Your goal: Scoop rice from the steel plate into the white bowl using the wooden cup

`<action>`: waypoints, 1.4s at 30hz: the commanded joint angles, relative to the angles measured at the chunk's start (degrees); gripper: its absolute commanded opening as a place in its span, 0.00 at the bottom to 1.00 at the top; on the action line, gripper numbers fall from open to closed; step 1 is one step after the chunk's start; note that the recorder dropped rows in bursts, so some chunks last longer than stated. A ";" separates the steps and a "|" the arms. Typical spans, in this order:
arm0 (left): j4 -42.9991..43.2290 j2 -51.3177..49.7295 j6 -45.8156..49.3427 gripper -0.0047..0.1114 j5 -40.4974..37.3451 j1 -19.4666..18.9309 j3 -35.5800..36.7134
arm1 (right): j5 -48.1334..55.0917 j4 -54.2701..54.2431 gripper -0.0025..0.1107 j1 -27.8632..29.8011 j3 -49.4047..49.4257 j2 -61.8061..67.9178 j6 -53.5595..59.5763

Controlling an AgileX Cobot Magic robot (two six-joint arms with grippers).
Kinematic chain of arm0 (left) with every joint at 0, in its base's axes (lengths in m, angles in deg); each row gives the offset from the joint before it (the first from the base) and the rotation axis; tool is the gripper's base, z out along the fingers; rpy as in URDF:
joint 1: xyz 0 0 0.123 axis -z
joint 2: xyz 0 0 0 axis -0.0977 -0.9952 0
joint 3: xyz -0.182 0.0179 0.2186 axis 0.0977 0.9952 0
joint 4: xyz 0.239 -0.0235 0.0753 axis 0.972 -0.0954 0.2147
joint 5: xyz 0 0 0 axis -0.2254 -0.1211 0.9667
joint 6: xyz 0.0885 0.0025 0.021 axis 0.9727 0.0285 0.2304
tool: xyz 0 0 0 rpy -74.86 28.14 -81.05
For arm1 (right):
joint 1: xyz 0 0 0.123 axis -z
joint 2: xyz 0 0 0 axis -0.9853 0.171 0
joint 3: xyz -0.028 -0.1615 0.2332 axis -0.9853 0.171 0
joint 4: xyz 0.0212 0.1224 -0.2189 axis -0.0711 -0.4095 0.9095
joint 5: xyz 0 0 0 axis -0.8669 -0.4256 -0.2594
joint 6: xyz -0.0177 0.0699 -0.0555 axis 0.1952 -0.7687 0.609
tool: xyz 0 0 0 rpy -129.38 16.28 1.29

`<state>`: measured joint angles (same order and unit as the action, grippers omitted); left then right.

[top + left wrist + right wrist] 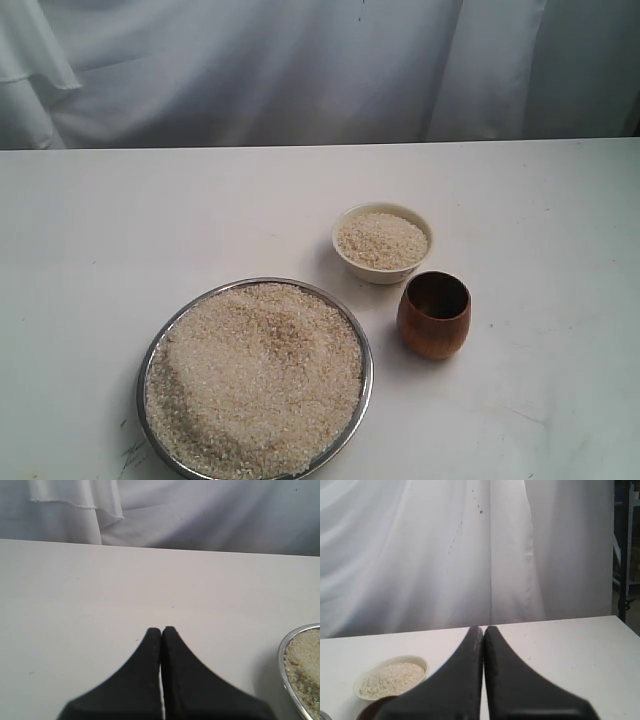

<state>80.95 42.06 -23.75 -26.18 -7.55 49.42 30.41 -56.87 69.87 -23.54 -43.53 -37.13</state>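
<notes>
Plate heaped with rice, lower centre; bowl, part-filled, right of centre; cup, upright, just beside it at lower right; left gripper and right gripper, jaws pressed together

A white table is seen spreading beneath and ahead of the left tool, its matte surface marked by a few dark scratches. Beyond the table's far edge, ahead of both tools, a white cloth backdrop is hung in soft folds. A stitched hem is shown ahead of the left tool. Small dark specks are scattered on the cloth ahead of the right tool. A dark upright frame is glimpsed off to one side.
</notes>
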 commanded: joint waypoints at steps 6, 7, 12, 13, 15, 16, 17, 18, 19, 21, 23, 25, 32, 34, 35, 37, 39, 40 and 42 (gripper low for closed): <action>0.06 0.24 -0.02 0.04 0.76 0.15 0.28 | 12.63 14.96 0.02 3.63 0.20 -0.20 -16.71; 0.06 0.24 -0.02 0.04 0.76 0.15 0.28 | 14.10 14.96 0.02 3.71 0.20 -0.20 -16.71; 0.06 0.24 -0.02 0.04 0.76 0.15 0.28 | 17.36 15.01 0.02 3.71 0.20 -0.20 -16.71; 0.06 0.24 -0.02 0.04 0.76 0.15 0.28 | 17.99 15.01 0.02 3.71 0.20 -0.20 -16.71; 0.06 0.24 -0.02 0.04 0.76 0.15 0.28 | 18.84 15.01 0.02 3.71 0.20 -0.20 -16.71; 0.06 0.24 -0.02 0.04 0.76 0.15 0.28 | 18.84 15.01 0.02 3.71 0.20 -0.20 -16.71; 0.06 0.24 -0.02 0.04 0.76 0.15 0.28 | 18.83 15.01 0.02 3.71 0.20 -0.35 -16.71; 0.06 0.24 -0.02 0.04 0.76 0.15 0.28 | 18.83 15.25 0.02 3.71 0.20 -0.44 -16.71; 0.06 0.24 -0.02 0.04 0.76 0.15 0.28 | 18.83 15.39 0.02 3.71 0.20 -0.81 -16.71; 0.06 0.24 -0.02 0.04 0.76 0.15 0.28 | 19.10 15.87 0.02 3.71 0.20 -1.55 -16.71; 0.06 0.24 -0.02 0.04 0.76 0.15 0.28 | 19.50 16.24 0.02 3.71 0.20 -2.25 -16.71; 0.06 0.24 -0.02 0.04 0.76 0.15 0.28 | 19.69 16.62 0.02 3.71 0.20 -3.09 -16.71; 0.06 0.24 -0.02 0.04 0.76 0.15 0.28 | 19.79 17.39 0.02 3.71 0.20 -3.57 -16.71; 0.06 0.24 -0.02 0.04 0.76 0.15 0.28 | 19.79 17.39 0.02 3.71 0.20 -3.57 -16.71; 0.06 0.24 -0.02 0.04 0.76 0.15 0.28 | 19.79 17.39 0.02 3.71 0.20 -3.57 -16.71; 0.06 0.24 -0.02 0.04 0.76 0.15 0.28 | 19.79 17.39 0.02 3.71 0.20 -3.57 -16.71; 0.06 0.24 -0.02 0.04 0.76 0.15 0.28 | 19.79 17.39 0.02 3.71 0.20 -3.57 -16.71; 0.06 0.24 -0.02 0.04 0.76 0.15 0.28 | 19.79 17.39 0.02 3.71 0.20 -3.57 -16.71; 0.06 0.24 -0.02 0.04 0.76 0.15 0.28 | 19.79 17.39 0.02 3.71 0.20 -3.57 -16.71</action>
<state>80.95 42.06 -23.75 -26.18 -7.55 49.42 50.02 -40.12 73.32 -23.54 -46.76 -53.83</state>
